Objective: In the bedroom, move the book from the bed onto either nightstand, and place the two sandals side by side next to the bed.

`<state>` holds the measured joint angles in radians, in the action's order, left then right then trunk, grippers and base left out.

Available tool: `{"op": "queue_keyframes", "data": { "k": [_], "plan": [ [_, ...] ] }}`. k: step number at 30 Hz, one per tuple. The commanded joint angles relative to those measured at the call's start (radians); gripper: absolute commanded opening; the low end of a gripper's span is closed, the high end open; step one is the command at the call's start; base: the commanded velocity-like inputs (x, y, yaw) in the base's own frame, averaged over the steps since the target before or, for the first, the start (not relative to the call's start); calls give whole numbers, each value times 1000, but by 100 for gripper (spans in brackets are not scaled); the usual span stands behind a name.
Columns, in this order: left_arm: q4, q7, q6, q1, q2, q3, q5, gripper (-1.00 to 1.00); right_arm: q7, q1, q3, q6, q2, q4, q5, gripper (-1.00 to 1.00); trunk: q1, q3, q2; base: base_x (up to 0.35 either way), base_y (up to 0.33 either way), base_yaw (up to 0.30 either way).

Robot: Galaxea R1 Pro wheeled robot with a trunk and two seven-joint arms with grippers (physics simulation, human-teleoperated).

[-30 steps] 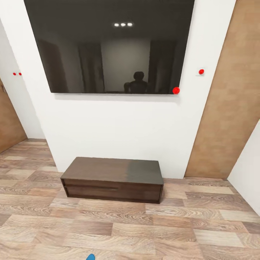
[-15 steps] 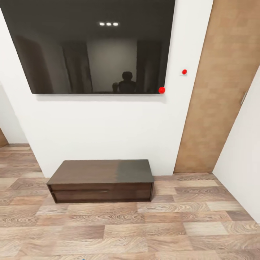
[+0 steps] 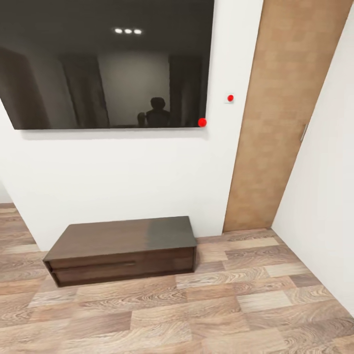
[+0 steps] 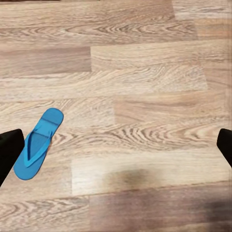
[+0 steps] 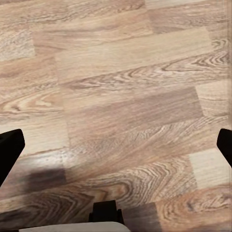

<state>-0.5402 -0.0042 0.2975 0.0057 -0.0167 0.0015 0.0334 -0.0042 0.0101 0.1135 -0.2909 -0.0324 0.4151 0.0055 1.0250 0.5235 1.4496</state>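
no readable text or signs

Light wood-plank floor [image 3: 236, 305] grainy, faint sheen | long low dark-wood cabinet [image 3: 120, 248] smooth, matt | black wall screen [image 3: 103, 64] glossy | bright blue sandal [image 4: 37, 143] smooth, matt

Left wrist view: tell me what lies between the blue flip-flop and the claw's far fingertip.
Nothing but bare light wood-plank floor. In the left wrist view the bright blue flip-flop sandal lies flat beside one dark fingertip of the left claw; planks run uninterrupted to the other.
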Motion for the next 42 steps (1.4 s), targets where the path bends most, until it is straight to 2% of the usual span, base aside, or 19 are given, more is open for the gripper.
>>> {"op": "queue_keyframes", "data": {
  "k": [1,16,32,35,36,37,38,41,42],
  "plan": [
    [-1,0,1,0,0,0,3,100,0,1,2,-3,0,-1,1,100,0,1,0,0,0,-187],
    [-1,0,1,0,0,0,3,100,0,1,1,-4,0,-1,1,100,0,1,0,0,0,-166],
    [-6,1,0,0,5,2,1,100,-2,1,-2,-4,0,-1,1,100,0,1,0,-67,64,-13],
    [-49,2,-3,-1,30,3,-2,100,-2,1,-3,-4,0,-1,1,100,0,1,0,-8,7,0],
    [-90,2,-13,-2,49,3,-3,100,-2,1,-1,-4,0,-1,1,100,0,1,0,-4,3,0],
    [-138,2,-43,-2,69,3,-4,100,-2,1,0,-3,0,-1,1,100,0,1,0,-2,2,0],
    [-161,2,-68,-2,79,3,-4,100,-2,1,0,-3,0,-1,1,100,0,1,0,-2,2,0],
    [-319,-17,-295,-7,133,3,-5,100,-2,1,1,-3,0,-1,1,100,0,1,0,0,0,0],
    [-375,-70,-366,-21,160,3,-5,100,-2,1,1,-3,0,-1,1,100,0,1,0,0,0,0]
  ]
}}
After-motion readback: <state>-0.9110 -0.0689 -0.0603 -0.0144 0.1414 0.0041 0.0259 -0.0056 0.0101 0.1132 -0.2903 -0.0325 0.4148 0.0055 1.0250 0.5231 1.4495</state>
